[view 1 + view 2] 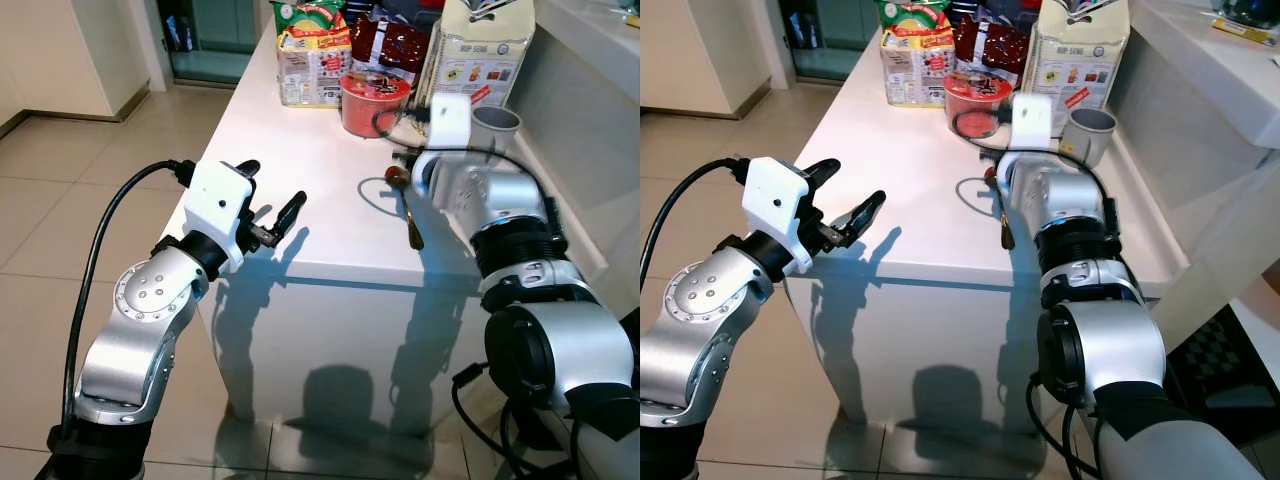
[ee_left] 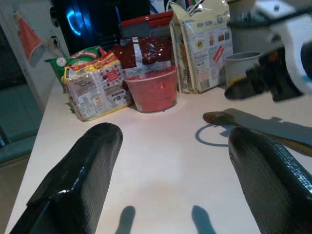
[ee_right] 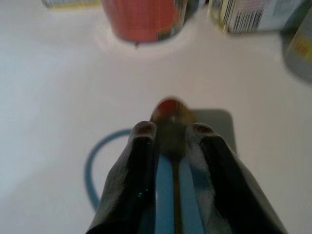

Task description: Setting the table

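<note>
A brown spoon [image 1: 412,222] lies on the white table [image 1: 300,130], its bowl pointing toward the far side. My right gripper [image 3: 168,129] is low over the spoon's neck, not holding the spoon, with the bowl [image 3: 168,113] showing just past the fingertips. In the eye views this gripper [image 1: 402,160] sits near the table's middle right. My left gripper [image 1: 272,185] is open and hovers at the table's near left edge with nothing between its fingers [image 2: 80,178].
At the far end of the table stand a red noodle cup [image 1: 374,103], snack packs [image 1: 313,60], a tall printed bag [image 1: 480,50] and a grey cup [image 1: 495,125]. The ring-shaped shadow of my right gripper's cable is beside the spoon. A raised counter [image 1: 590,30] borders the right side.
</note>
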{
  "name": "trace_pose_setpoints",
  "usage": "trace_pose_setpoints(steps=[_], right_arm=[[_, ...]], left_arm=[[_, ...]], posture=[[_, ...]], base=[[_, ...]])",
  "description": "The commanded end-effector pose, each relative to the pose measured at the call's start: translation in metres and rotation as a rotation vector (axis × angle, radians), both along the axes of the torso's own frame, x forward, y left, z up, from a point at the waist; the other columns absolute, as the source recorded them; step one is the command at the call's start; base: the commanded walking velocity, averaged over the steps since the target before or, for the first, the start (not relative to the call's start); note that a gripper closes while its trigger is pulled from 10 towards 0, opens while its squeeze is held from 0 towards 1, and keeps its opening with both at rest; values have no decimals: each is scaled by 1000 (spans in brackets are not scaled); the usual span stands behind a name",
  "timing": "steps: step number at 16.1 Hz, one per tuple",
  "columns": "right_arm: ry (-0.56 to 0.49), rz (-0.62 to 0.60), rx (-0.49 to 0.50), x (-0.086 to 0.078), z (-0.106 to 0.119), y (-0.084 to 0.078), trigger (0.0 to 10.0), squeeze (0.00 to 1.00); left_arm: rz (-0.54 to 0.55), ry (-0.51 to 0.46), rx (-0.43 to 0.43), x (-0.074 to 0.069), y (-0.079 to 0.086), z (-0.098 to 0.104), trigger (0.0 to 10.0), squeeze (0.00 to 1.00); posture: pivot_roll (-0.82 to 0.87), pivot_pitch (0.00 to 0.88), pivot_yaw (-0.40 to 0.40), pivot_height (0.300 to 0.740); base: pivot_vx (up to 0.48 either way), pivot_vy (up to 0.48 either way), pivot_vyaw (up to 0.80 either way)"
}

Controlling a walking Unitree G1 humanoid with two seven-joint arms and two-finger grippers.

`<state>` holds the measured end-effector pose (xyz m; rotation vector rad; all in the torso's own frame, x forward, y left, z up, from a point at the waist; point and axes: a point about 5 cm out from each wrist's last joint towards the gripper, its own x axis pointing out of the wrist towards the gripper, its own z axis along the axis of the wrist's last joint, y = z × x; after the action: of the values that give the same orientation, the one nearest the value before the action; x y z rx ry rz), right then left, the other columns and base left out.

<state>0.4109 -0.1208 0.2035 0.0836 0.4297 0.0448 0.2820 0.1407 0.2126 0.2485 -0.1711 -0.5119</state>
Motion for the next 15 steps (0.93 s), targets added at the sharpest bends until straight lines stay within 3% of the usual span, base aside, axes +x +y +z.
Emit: trace_pose_setpoints(steps=[1, 10, 13, 14, 15], right_arm=[[-28, -12, -16, 4, 9, -1, 10000, 1000], [-21, -67, -11, 8, 5, -11, 10000, 1000], [-13, -21, 39, 8, 1, -3, 10000, 1000], [-13, -2, 61, 7, 0, 0, 10000, 851], [-12, 6, 76, 7, 0, 2, 10000, 592]], left_arm=[[-1, 9, 10, 1, 1, 0, 10000, 0], [-10, 23, 40, -6, 5, 6, 10000, 0], [-15, 28, 53, -9, 6, 9, 10000, 0], [-14, 29, 59, -9, 8, 10, 10000, 0], [-12, 28, 60, -9, 9, 11, 10000, 0]], posture=[[76, 7, -42, 740], [112, 103, -48, 740], [120, 128, -41, 740], [125, 139, -39, 740], [128, 145, -39, 740]], base=[[0, 0, 0], [0, 0, 0], [0, 0, 0], [0, 0, 0], [0, 0, 0]])
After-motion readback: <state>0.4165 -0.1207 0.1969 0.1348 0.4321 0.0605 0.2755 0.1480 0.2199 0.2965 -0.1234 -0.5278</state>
